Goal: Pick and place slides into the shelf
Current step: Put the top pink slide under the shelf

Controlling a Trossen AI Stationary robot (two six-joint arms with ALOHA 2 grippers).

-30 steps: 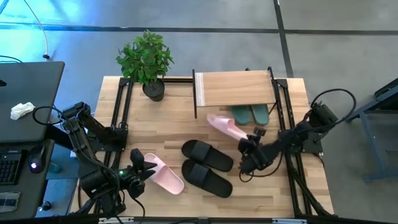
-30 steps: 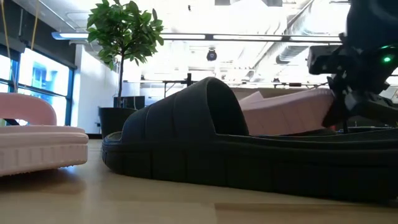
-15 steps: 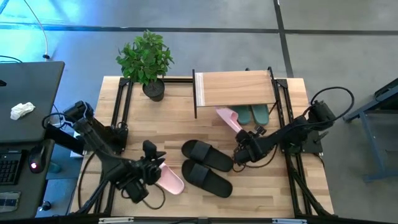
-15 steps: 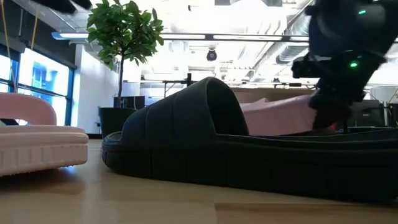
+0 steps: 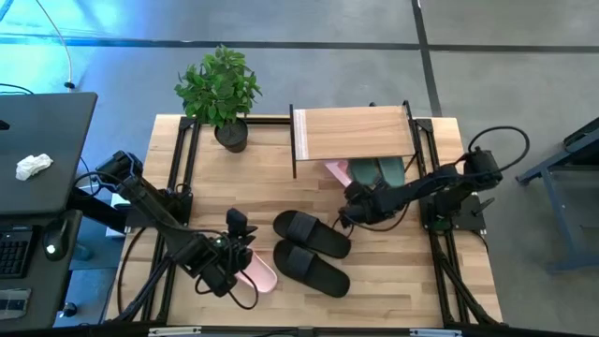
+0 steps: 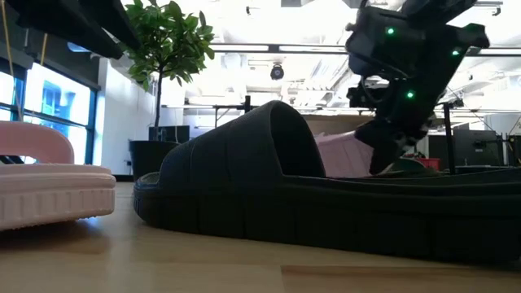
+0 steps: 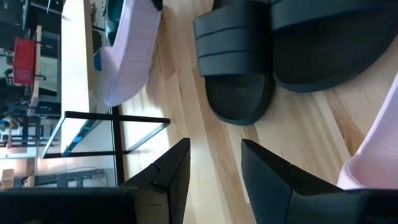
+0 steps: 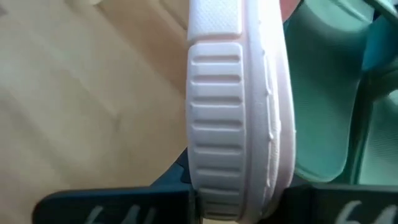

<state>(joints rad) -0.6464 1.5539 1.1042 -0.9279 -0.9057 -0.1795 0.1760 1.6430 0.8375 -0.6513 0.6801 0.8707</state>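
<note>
My right gripper [image 5: 352, 197] is shut on a pale pink slide [image 5: 338, 172], whose far end lies beneath the shelf's wooden board [image 5: 354, 133], next to two teal slides [image 5: 378, 171]. The other pink slide [image 5: 255, 270] lies near the front left of the table. My left gripper [image 5: 238, 225] hovers open beside it, fingers [image 7: 168, 177] over bare wood, pointing at the two black slides [image 5: 312, 248] in the middle. My right gripper pinches the pink slide's near end [image 8: 239, 186] between its two fingers, one on each broad face of the sole. The slide is turned on its edge, ribbed side wall [image 8: 214, 106] toward the wrist camera. It reaches from the fingers toward the shelf. Whether it touches the table I cannot tell.
A potted plant [image 5: 223, 94] stands at the table's far left corner. The shelf's thin black legs [image 7: 118, 118] stand between the slides and the far edge. A dark desk with a keyboard [image 5: 19, 253] lies left of the table.
My right gripper has carried the pink slide toward the shelf and the table's left, rolling it onto its edge; the slide's far end has gone beneath the board. My left gripper has moved right and down, staying beside the other pink slide.
</note>
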